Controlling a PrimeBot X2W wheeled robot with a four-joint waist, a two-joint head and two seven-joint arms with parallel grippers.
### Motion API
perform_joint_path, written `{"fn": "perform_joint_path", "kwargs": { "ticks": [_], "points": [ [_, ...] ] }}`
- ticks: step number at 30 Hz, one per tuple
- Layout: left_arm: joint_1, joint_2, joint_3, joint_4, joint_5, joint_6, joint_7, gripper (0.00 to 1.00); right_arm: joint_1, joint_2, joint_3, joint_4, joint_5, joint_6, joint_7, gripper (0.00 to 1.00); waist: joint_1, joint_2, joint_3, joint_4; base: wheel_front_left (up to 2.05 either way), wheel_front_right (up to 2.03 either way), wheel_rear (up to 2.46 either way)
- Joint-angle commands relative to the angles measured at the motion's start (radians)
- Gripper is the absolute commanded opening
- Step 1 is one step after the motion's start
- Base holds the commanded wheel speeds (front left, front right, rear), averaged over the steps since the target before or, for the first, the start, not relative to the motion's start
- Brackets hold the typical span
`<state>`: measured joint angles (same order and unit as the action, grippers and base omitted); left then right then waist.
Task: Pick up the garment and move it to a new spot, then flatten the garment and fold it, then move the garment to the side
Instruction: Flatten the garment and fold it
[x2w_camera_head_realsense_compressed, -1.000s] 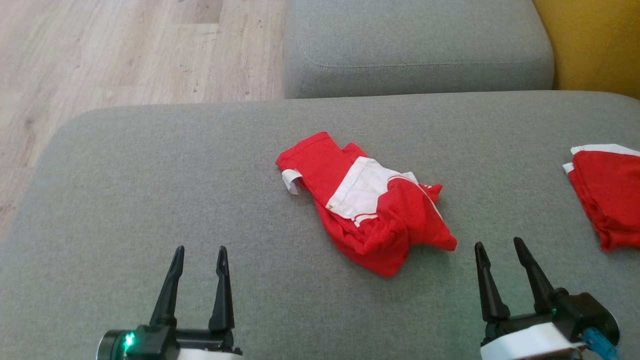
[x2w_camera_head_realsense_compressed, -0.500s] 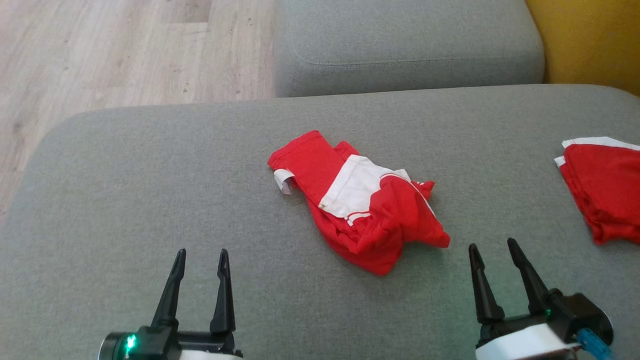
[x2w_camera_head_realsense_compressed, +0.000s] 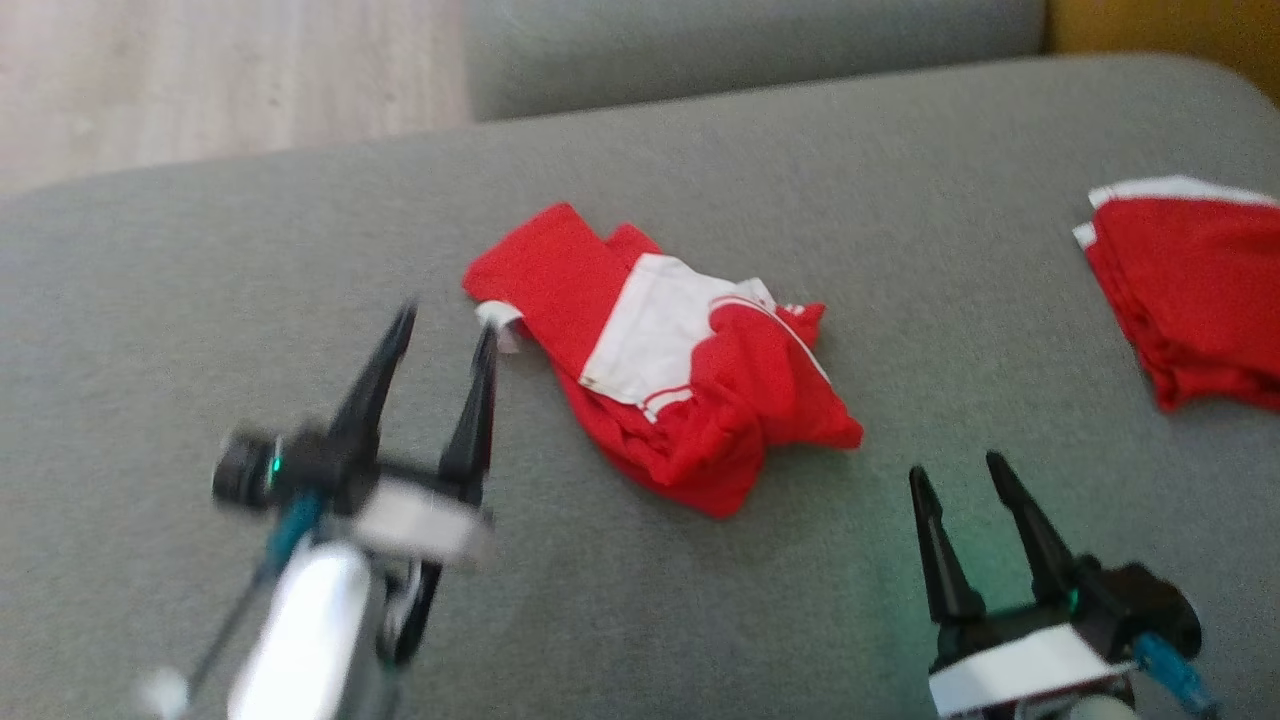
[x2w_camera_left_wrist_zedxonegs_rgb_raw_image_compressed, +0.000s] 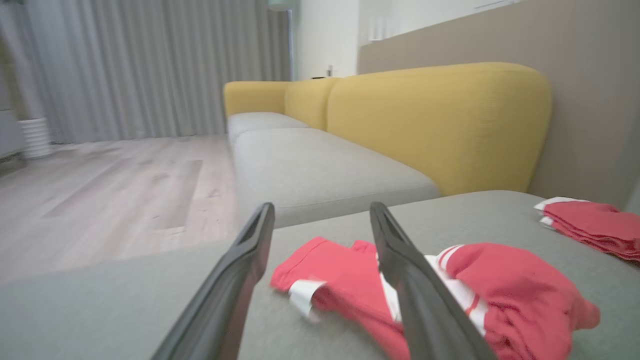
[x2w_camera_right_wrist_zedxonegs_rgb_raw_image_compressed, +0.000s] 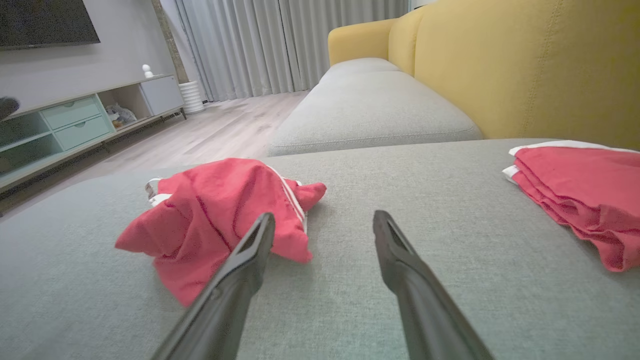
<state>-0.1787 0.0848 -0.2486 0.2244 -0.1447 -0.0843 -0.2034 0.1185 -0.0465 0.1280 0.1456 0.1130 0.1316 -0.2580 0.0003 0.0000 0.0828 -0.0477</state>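
Now, starting at the left of the head view, my left gripper (x2w_camera_head_realsense_compressed: 447, 322) hangs blurred over the grey cushion (x2w_camera_head_realsense_compressed: 150, 300). Its jaws are spread and empty, the tips just beside the white tag (x2w_camera_head_realsense_compressed: 508, 330) at the garment's upper-left end. The garment (x2w_camera_head_realsense_compressed: 680, 380) lies crumpled at centre frame, its long axis running from upper left down to lower right. That puts it to the right of those jaws, so this arm is the nearer. My right gripper (x2w_camera_head_realsense_compressed: 954, 467), also spread with nothing in it, sits lower right, apart from the cloth. A folded red pile (x2w_camera_head_realsense_compressed: 1190, 290) lies at the right edge, well apart. Nothing blocks the reach, I judge.
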Motion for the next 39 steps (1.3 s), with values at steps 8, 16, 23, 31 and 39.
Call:
{"fn": "perform_joint_path", "kwargs": {
  "ticks": [8, 16, 23, 31, 39],
  "points": [
    [-0.408, 0.135, -0.193, 0.031, -0.239, -0.046, 0.339, 1.0, -0.118, -0.012, 0.044, -0.041, -0.007, -0.001, -0.004, 1.0, -0.0003, 0.0, 0.152, -0.131, 0.0, 0.0, 0.0],
    [-0.657, 0.261, -0.441, 0.081, -0.626, -0.046, 0.628, 1.0, -0.17, -0.008, 0.071, -0.034, 0.0, -0.001, -0.004, 1.0, -0.0003, 0.0, 0.218, -0.208, 0.0, 0.0, 0.0],
    [-0.707, 0.299, -0.556, 0.126, -0.813, -0.046, 0.765, 1.0, -0.189, -0.005, 0.079, -0.027, 0.008, -0.001, -0.004, 1.0, -0.0003, 0.0, 0.246, -0.257, 0.0, 0.0, 0.0],
    [-0.703, 0.319, -0.609, 0.132, -0.911, -0.046, 0.845, 1.0, -0.194, -0.004, 0.09, -0.025, 0.029, -0.001, -0.004, 1.0, -0.0003, 0.0, 0.255, -0.279, 0.0, 0.0, 0.0],
    [-0.74, 0.316, -0.654, 0.043, -0.928, -0.046, 0.715, 0.0, -0.194, -0.004, 0.1, -0.017, 0.038, -0.001, -0.004, 1.0, -0.0003, 0.0, 0.233, -0.299, 0.0, 0.0, 0.0]
  ]
}}
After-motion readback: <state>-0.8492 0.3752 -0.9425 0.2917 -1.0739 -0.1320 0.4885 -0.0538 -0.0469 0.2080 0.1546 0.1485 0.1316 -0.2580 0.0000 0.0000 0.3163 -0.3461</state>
